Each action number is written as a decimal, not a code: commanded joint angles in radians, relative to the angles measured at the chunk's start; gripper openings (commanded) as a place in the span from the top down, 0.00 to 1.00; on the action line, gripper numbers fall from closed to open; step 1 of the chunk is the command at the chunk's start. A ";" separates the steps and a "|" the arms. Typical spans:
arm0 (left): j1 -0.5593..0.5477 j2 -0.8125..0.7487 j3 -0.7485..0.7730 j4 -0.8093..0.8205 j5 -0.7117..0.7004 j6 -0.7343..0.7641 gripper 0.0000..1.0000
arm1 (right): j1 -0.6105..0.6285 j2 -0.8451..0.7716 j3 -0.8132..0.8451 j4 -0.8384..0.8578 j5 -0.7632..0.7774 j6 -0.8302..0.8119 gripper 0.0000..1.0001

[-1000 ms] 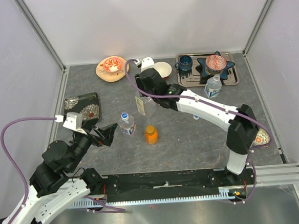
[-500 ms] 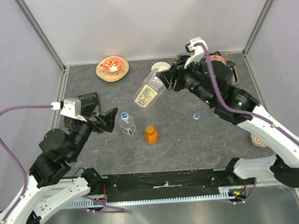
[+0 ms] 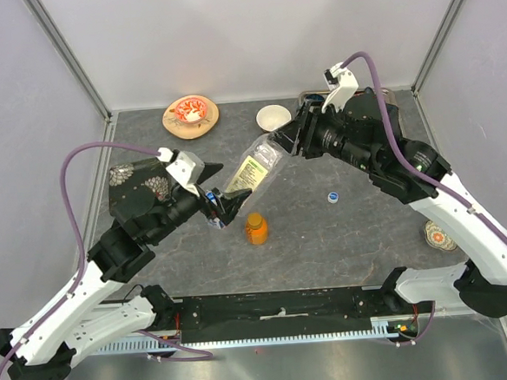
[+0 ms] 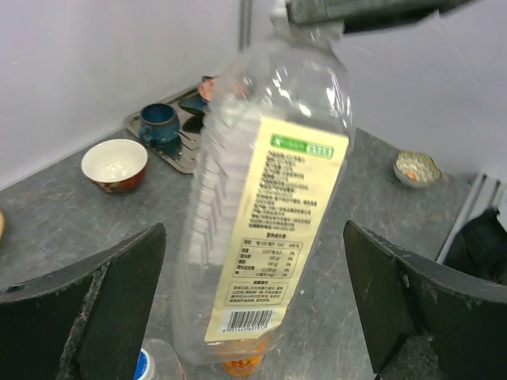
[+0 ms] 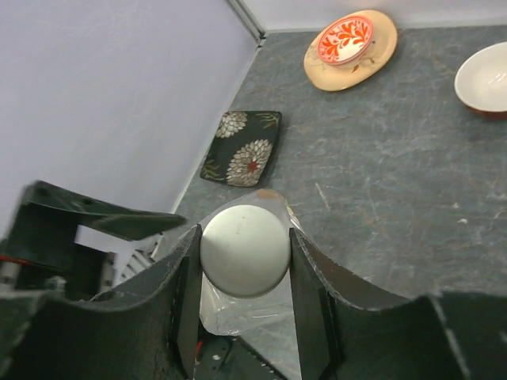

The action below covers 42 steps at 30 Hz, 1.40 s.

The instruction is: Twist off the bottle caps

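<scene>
Taller clear bottle (image 3: 254, 166) held in the air above mid-desk, tilted; long axis running cap-end toward far right corner, base toward near left. Right fingers (image 5: 242, 261) clamped on white cap (image 5: 243, 250). Left fingers (image 4: 253, 309) spread wide, flanking bottle base.

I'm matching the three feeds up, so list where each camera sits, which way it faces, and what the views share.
Top external: above and behind the bases, looking down at the table; both arms visible.
Left wrist: on the left arm, facing the tall clear bottle between its open fingers.
Right wrist: on the right arm, looking down its fingers clamped on the white cap.
Shared: the tall clear bottle; the white bowl.
</scene>
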 commanded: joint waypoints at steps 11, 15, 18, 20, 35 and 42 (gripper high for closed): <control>-0.002 0.011 -0.065 0.131 0.177 0.150 0.00 | -0.003 0.004 0.083 -0.018 -0.060 0.194 1.00; -0.002 0.051 -0.062 0.134 0.164 0.162 0.00 | 0.000 0.001 0.089 -0.018 -0.072 0.195 1.00; -0.002 0.080 -0.057 0.133 0.148 0.176 0.00 | 0.000 0.001 0.098 -0.024 -0.081 0.195 1.00; -0.002 0.095 -0.054 0.133 0.135 0.179 0.00 | 0.000 0.001 0.101 -0.029 -0.083 0.197 1.00; -0.002 0.078 -0.134 0.274 -0.057 0.248 0.00 | 0.000 -0.013 0.094 -0.021 -0.187 0.203 1.00; -0.002 0.149 -0.114 0.266 -0.004 0.257 0.00 | 0.000 0.010 0.095 -0.003 -0.293 0.218 1.00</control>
